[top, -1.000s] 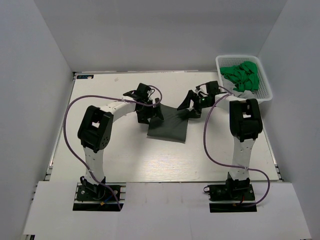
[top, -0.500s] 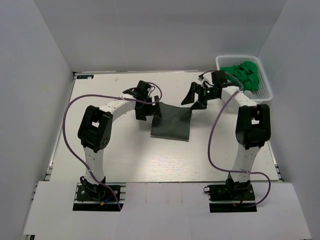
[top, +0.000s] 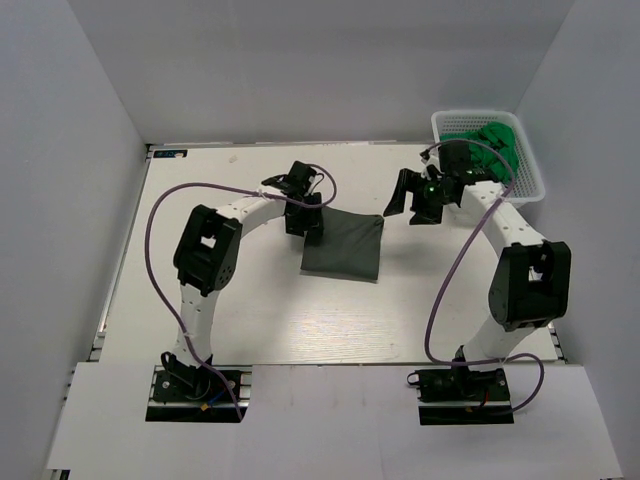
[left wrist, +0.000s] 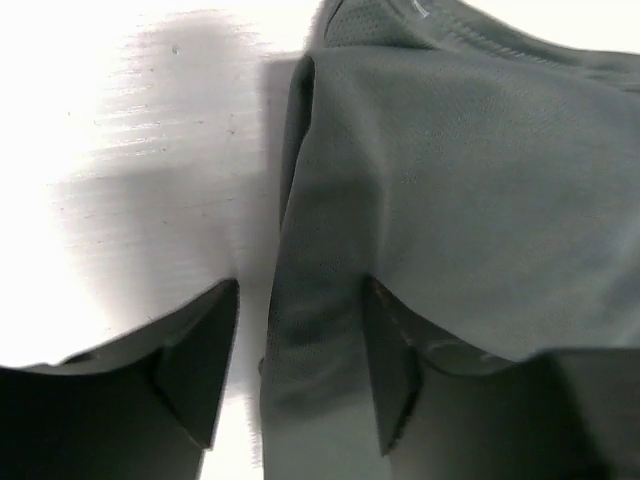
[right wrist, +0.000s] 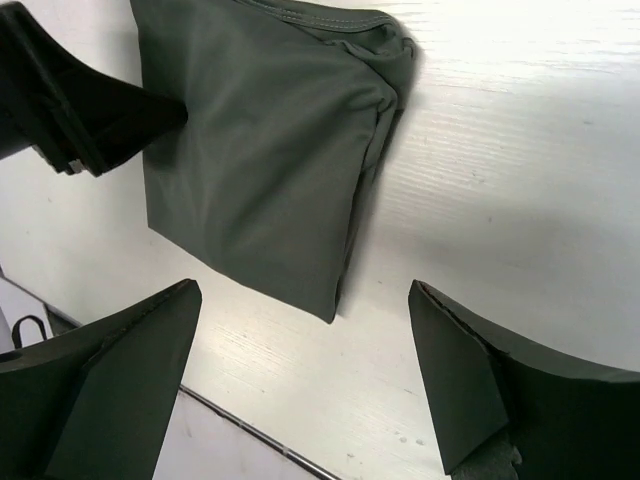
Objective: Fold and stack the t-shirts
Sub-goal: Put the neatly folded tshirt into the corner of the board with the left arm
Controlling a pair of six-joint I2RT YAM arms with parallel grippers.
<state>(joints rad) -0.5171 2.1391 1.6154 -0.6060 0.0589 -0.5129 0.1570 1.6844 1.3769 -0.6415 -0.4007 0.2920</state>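
Observation:
The charcoal grey t-shirt [top: 343,247] lies folded flat in the middle of the table. My left gripper [top: 310,222] sits low at its far left corner. In the left wrist view [left wrist: 300,300] its jaws straddle the shirt's folded left edge [left wrist: 470,180], with a strip of bare table between one finger and the cloth. My right gripper [top: 405,200] is wide open and empty, off the shirt's far right corner [right wrist: 260,150]. Green t-shirts [top: 490,148] lie crumpled in the white basket [top: 530,188].
The basket stands at the far right corner of the white table [top: 250,310], just behind my right arm. Grey walls close in the left, far and right sides. The left arm's fingers show in the right wrist view [right wrist: 80,110].
My right gripper rose from the shirt's right corner and moved right, towards the basket. The shirt shifted right and settled flat. My left gripper began to close at the shirt's left corner.

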